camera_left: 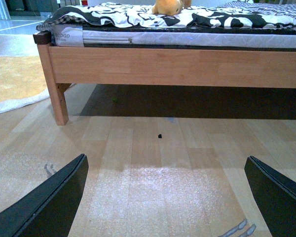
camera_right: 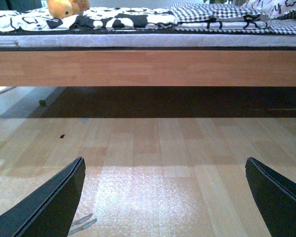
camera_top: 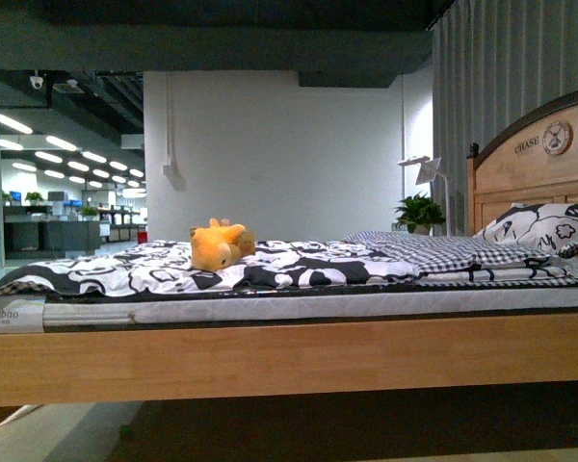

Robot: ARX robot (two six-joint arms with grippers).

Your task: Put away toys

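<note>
An orange-yellow plush animal (camera_top: 219, 245) lies on the black-and-white patterned bedding of a wooden bed (camera_top: 289, 361), left of the middle. It also shows at the far edge of the left wrist view (camera_left: 167, 6) and of the right wrist view (camera_right: 64, 7). My left gripper (camera_left: 165, 197) is open and empty, low over the wooden floor in front of the bed. My right gripper (camera_right: 165, 197) is open and empty, also low over the floor. Both are well short of the toy. Neither arm shows in the front view.
A folded checked blanket (camera_top: 443, 255) and a patterned pillow (camera_top: 544, 229) lie toward the headboard (camera_top: 535, 164) on the right. The bed's side rail (camera_left: 177, 66) and a leg (camera_left: 56, 101) stand ahead. A pale rug (camera_left: 12, 81) lies left. A potted plant (camera_top: 419, 212) stands behind.
</note>
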